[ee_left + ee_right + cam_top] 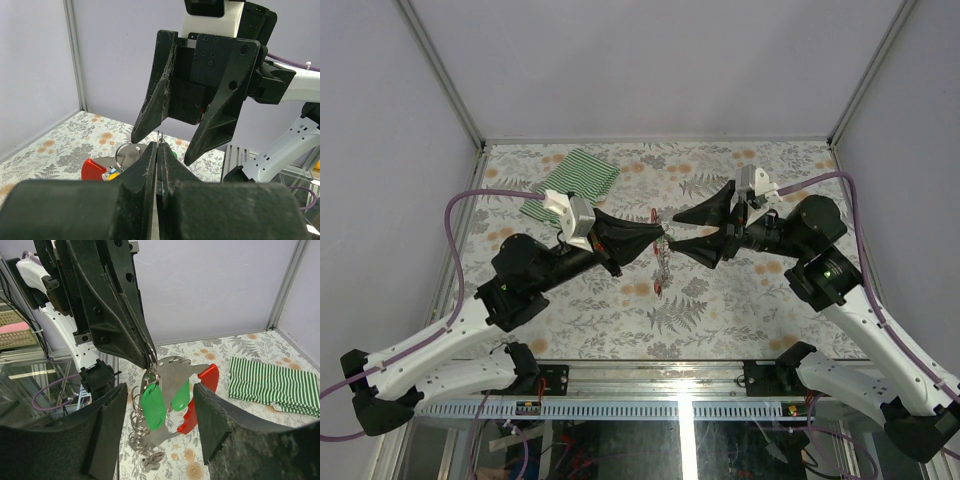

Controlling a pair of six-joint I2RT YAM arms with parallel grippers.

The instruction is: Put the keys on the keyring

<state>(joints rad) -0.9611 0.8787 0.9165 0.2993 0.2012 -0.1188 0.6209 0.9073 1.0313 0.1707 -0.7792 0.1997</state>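
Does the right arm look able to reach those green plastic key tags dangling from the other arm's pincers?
Probably yes. The right gripper stands open, and the green plastic key tags hang just ahead, framed by its fingers, with nothing in between. The shut left gripper holds the bunch up.

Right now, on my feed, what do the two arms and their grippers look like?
They match. The left arm and right arm have white shells and black joints, with a small green light on a joint housing. A purple cable trails from each. The left gripper and right gripper are black with broad, tapering wedge fingers, and a white-and-grey camera block sits behind each.
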